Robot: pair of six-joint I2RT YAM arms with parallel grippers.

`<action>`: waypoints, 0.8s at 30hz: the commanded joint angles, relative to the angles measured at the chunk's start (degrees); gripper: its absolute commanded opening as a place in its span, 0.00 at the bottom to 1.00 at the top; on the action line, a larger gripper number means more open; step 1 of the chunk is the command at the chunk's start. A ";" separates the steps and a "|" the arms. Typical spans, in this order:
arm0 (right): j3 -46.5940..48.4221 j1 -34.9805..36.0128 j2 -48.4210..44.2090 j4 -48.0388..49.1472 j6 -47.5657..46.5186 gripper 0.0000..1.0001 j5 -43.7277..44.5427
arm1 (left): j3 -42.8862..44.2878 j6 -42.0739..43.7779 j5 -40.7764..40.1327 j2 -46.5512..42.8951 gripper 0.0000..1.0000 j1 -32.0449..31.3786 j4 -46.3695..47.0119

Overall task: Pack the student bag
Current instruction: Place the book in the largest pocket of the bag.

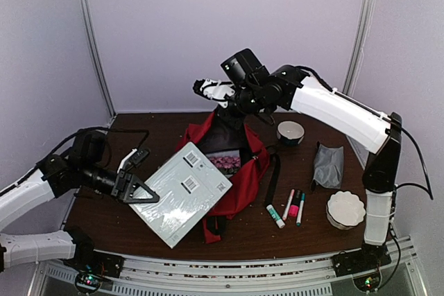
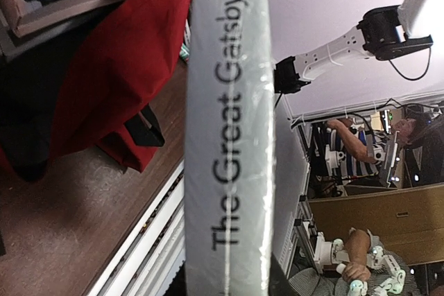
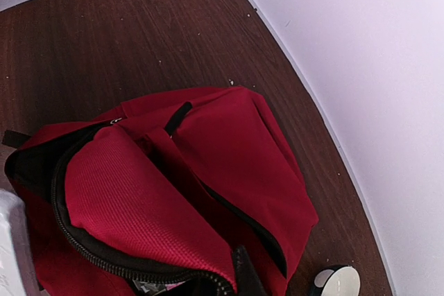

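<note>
Left fingers [image 1: 141, 192]: you have them pinching the near-left edge of the book, just left of the student bag.
Book [image 1: 184, 195]: a pale, plastic-wrapped volume with two barcode labels on its cover. It is tilted, with its far corner over the bag's left flank. Your left wrist view reads "The Great Gatsby" along the spine [image 2: 229, 136].
Student bag [image 1: 243, 181]: it lies in the middle of the desk [image 1: 156, 126], red, with its mouth unzipped and facing the arm bases. Its far end rises to a peak.
Flowered item [image 1: 225, 163]: it sits inside the bag's mouth and shows pink blooms. The rest of it is hidden.
Right fingers [image 1: 207, 89]: they are pressed together above the bag's raised far end. You cannot tell from these views whether any fabric is caught between them.
Round tin [image 1: 290, 132]: dark wall, pale top, on the desk just right of the bag's far end.
Black strap [image 1: 273, 179]: it trails down the bag's right side.
Pens [image 1: 294, 206]: a glue stick and three markers lie together, near and right of the bag.
Grey pouch [image 1: 327, 166]: further right of the bag, beyond the pens.
White bowl [image 1: 345, 209]: scalloped, well right of the bag, near your right arm's base.
</note>
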 commanded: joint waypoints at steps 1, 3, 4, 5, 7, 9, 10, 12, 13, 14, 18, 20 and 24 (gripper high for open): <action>-0.63 0.01 -5.06 0.94 3.24 0.00 -4.23 | -3.46 -10.07 -0.55 4.27 0.00 -6.67 30.30; -1.07 -0.03 -5.55 0.95 3.82 0.00 -5.19 | -6.03 -14.60 -2.09 5.83 0.00 -7.95 39.45; -1.06 -0.01 -5.72 0.87 4.00 0.00 -5.71 | -7.10 -16.24 -3.43 6.29 0.00 -8.08 42.52; -0.95 0.04 -5.83 0.68 4.06 0.00 -6.43 | -8.31 -17.49 -5.47 6.67 0.00 -8.07 44.58; -0.87 -0.03 -6.18 0.55 4.51 0.00 -7.34 | -10.58 -20.16 -8.75 8.48 0.00 -8.07 48.31; -0.78 0.01 -6.55 0.53 4.88 0.00 -8.32 | -14.22 -24.98 -9.58 11.58 0.00 -8.02 57.82; -0.70 -0.01 -6.67 0.53 4.99 0.00 -8.62 | -15.91 -28.41 -10.13 13.30 0.00 -8.02 64.25; -0.64 0.06 -6.95 0.41 5.16 0.00 -8.99 | -17.78 -33.05 -10.96 17.62 0.00 -8.02 74.32; -0.63 0.15 -7.02 0.31 5.09 0.00 -9.16 | -17.90 -33.94 -11.14 19.50 0.00 -8.06 77.81; -0.77 0.20 -7.19 0.23 5.06 0.00 -9.30 | -17.87 -35.65 -11.45 21.35 0.00 -8.03 80.34; -2.15 0.33 -7.88 0.36 4.88 0.00 -10.07 | -16.88 -37.50 -13.11 27.03 0.00 -8.02 86.14; -2.80 0.35 -8.14 0.50 4.94 0.00 -10.20 | -16.73 -38.80 -14.12 29.60 0.00 -8.02 89.76; -3.47 0.59 -8.45 0.56 5.03 0.00 -10.66 | -16.94 -44.75 -13.97 36.83 0.00 -7.96 103.23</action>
